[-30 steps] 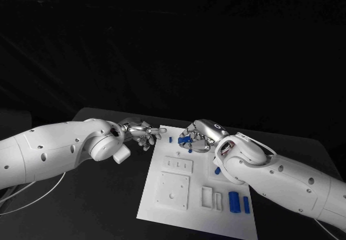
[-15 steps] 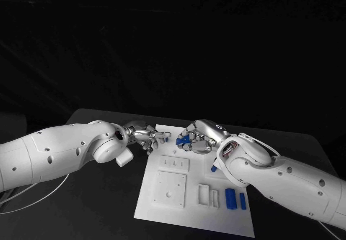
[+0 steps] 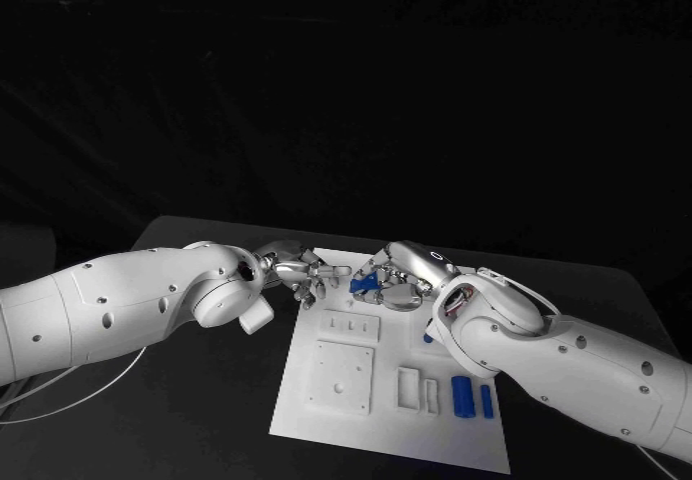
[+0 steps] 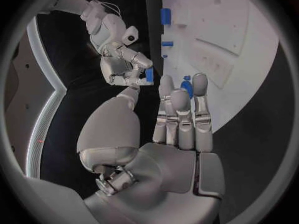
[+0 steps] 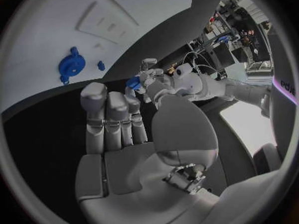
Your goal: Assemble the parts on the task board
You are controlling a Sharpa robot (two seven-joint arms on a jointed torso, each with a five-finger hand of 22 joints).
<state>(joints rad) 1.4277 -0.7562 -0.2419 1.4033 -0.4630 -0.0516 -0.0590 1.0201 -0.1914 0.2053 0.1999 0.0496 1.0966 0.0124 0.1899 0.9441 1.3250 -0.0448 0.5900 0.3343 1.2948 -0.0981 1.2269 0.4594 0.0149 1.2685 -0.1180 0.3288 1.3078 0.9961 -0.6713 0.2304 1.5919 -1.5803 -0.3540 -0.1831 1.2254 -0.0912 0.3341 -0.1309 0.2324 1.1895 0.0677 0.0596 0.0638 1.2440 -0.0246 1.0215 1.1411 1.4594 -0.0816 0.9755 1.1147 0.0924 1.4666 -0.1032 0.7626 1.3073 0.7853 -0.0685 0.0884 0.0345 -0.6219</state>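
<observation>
The white task board [image 3: 346,385] lies in the middle of the table. My right hand [image 3: 401,274] hovers over its far end with fingers curled and holds a small blue part [image 3: 362,284] at its fingertips; the left wrist view shows that hand [image 4: 124,64] with the part [image 4: 149,75]. My left hand [image 3: 306,272] is just left of it, fingers spread and holding nothing, a small gap from the part. A blue gear-like part [image 5: 72,64] and a tiny blue piece [image 5: 101,64] lie on the board [image 5: 56,30].
Two long blue parts [image 3: 463,396] [image 3: 489,401] lie near the board's right edge, and another small one [image 3: 430,338] lies beside my right forearm. Raised white blocks with slots [image 3: 346,375] occupy the board's middle. Black table [image 3: 188,420] surrounds it.
My left hand has moved right, closing in on the right hand and its blue part. The right hand has stayed almost in place.
</observation>
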